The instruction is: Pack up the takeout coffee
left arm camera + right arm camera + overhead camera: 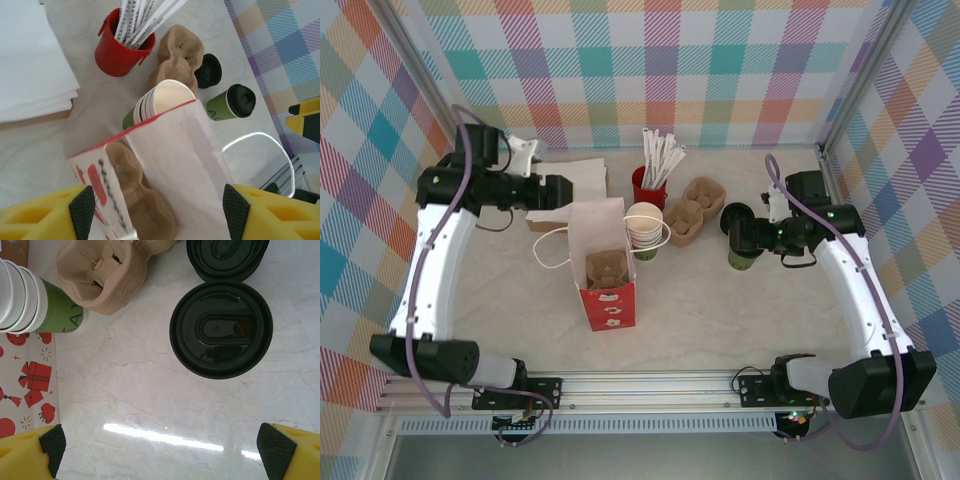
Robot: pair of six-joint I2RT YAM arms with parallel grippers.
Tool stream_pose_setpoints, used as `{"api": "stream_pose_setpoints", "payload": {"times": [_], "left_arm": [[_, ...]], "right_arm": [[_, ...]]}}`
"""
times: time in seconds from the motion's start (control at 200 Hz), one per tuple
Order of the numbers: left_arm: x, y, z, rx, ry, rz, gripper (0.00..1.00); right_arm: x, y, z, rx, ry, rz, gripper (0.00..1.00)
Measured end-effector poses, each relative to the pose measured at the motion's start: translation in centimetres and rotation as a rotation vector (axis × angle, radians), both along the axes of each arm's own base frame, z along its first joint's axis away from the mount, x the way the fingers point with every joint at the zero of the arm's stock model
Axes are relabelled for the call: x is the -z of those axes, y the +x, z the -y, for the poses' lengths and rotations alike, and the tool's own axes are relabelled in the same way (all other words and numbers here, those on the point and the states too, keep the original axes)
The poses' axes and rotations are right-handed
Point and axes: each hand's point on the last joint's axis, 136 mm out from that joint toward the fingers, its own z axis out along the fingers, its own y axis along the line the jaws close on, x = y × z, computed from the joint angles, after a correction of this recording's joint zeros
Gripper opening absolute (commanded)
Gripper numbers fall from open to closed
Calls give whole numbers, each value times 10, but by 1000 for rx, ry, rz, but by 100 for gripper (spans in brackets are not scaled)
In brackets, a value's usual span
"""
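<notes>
A stack of olive-green paper cups with cream insides stands just right of the open white and red paper bag. The same stack rises behind the bag's rim in the left wrist view. One green cup with a black lid stands alone at the right; its lid sits ahead of my right gripper. That gripper hovers open over it with nothing between its fingers. My left gripper is open above the bag, holding nothing. In the top view the left gripper sits behind and left of the bag.
A brown pulp cup carrier lies inside the bag. More carriers lie behind the cup stack, beside a red cup of wrapped sticks. A loose black lid rests near the lidded cup. White napkins lie at the back left.
</notes>
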Motion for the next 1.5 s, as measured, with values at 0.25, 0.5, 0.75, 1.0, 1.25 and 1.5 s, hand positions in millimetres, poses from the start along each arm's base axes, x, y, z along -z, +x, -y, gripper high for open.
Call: {"api": "stream_pose_setpoints", "payload": {"times": [0.25,0.5,0.75,1.0,1.25,1.5], "left_arm": [[28,27,19,252,153,45,77],[63,39,43,405,260,25,75],[83,48,47,445,370,19,48],[88,44,48,450,429,9,15],[85,31,36,321,428,-43,7],[75,-1,25,98,312,-107,7]], "right_arm": [[5,7,-2,3,10,1,100],[9,9,-3,2,11,-11,100],[14,7,-3,2,10,-22,100],[15,8,-3,2,9,-19,100],[17,11,5,28,-5,-22,100],[44,16,13,50,-50,-122,100]]}}
